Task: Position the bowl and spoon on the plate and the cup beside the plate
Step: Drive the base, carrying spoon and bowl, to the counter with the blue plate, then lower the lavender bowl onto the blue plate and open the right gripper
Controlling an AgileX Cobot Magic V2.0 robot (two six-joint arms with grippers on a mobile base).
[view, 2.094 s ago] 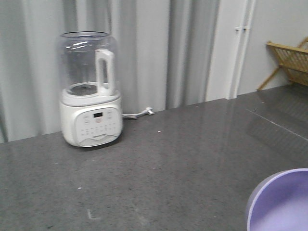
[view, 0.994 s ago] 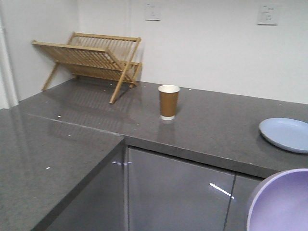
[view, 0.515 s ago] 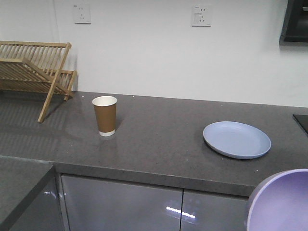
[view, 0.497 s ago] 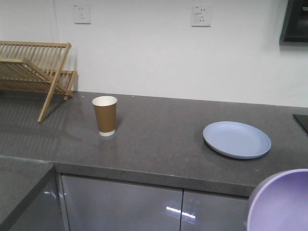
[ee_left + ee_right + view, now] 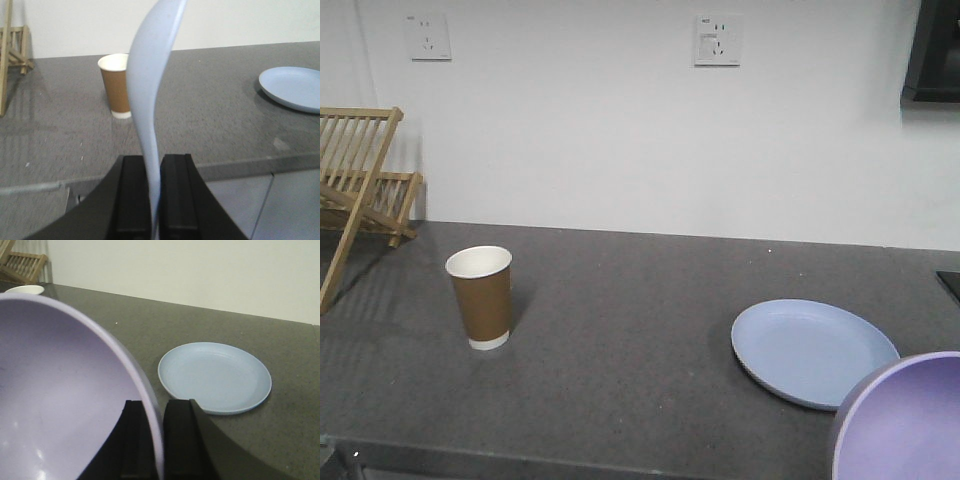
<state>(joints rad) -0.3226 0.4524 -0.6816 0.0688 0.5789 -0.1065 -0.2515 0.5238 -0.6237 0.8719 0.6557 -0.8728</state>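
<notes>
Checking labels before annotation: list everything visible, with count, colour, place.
counter: 1, dark grey, along the wall
cup: 1, brown with white rim, upright on counter, left
plate: 1, light blue, on counter, right
bowl: 1, lavender, held by its rim, front right
spoon: 1, pale whitish, held upright, front left
drying rack: 1, wooden, far left
wall sockets: 2, white, above counter
left gripper: 1, black, shut on spoon
right gripper: 1, black, shut on bowl
</notes>
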